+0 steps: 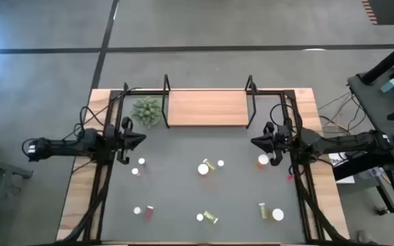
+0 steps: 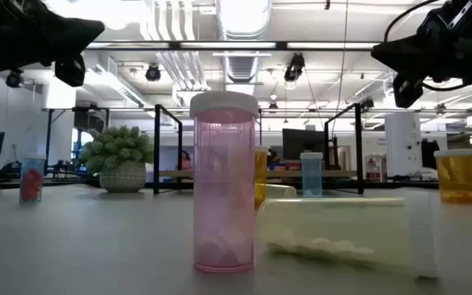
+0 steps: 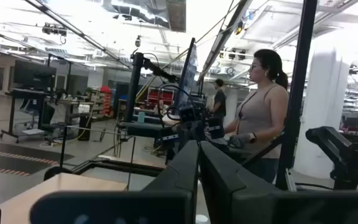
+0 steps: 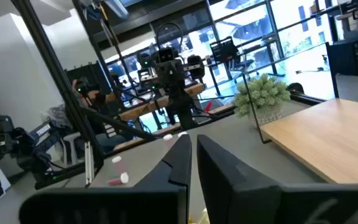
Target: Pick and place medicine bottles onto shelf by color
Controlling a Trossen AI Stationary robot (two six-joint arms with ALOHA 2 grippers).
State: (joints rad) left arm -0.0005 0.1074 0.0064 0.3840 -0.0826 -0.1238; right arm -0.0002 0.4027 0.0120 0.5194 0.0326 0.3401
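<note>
Several small white-capped medicine bottles stand or lie on the dark grey mat. Among them are an orange one, a red one, a yellow-green one and a wide white-capped one. In the low view a pink bottle stands upright next to a pale yellow one lying on its side. The wooden shelf stands bare at the far edge. My left gripper hovers shut at the mat's left. My right gripper hovers shut at its right, just beyond the orange bottle. Both are empty.
A small spiky green plant stands in a pot left of the shelf. Black frame uprights rise at the shelf's short ends. A person stands beyond the table's right side. Bare mat lies between the two grippers.
</note>
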